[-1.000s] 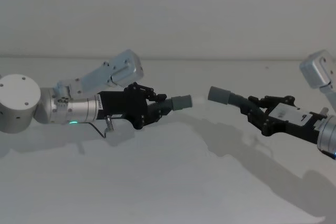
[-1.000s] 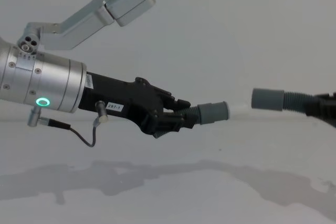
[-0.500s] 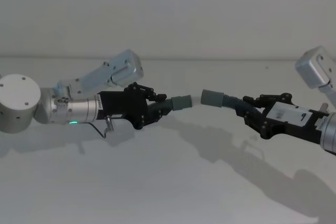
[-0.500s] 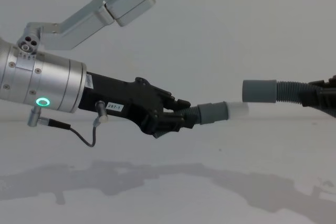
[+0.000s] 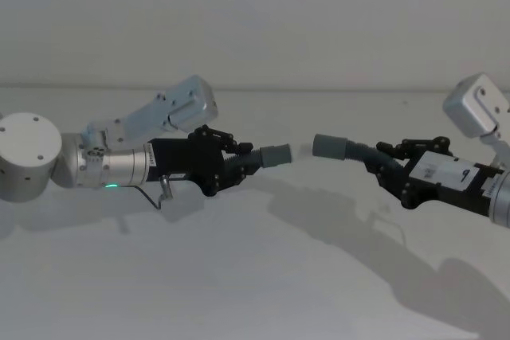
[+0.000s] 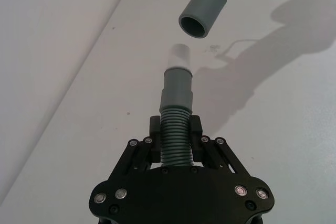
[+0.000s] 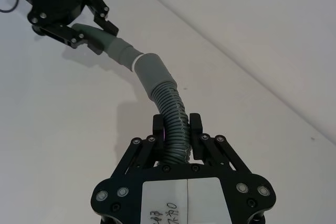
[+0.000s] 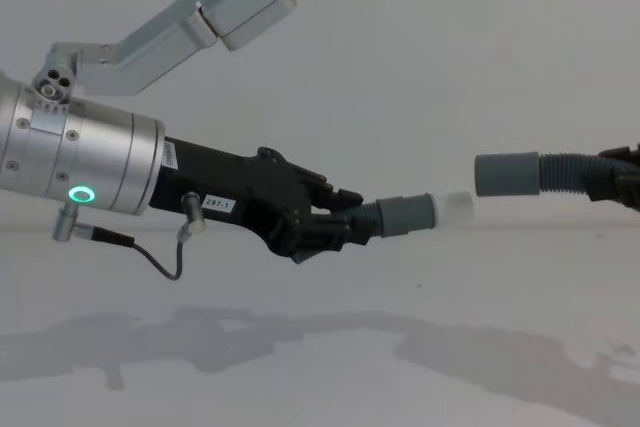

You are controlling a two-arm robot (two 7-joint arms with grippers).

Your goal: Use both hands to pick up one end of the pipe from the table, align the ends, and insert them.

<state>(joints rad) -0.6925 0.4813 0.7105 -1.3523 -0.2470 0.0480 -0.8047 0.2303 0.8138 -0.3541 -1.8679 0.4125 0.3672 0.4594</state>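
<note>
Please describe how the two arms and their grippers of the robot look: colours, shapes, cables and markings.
Both grippers, left gripper and right gripper, are black plastic with paired linkage fingers and small silver screws. The left sits on a silver cylindrical wrist with a green ring light, a thin grey cable and a small white label. The right carries a white label with handwriting.

A plain pale wall [image 5: 255, 13] stood behind the work surface, and dark shadows [image 5: 382, 244] lay below.

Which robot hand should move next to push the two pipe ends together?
Probably the right gripper: its open cuff hangs slightly higher than the left gripper's pale tip, so it needs lowering.
</note>
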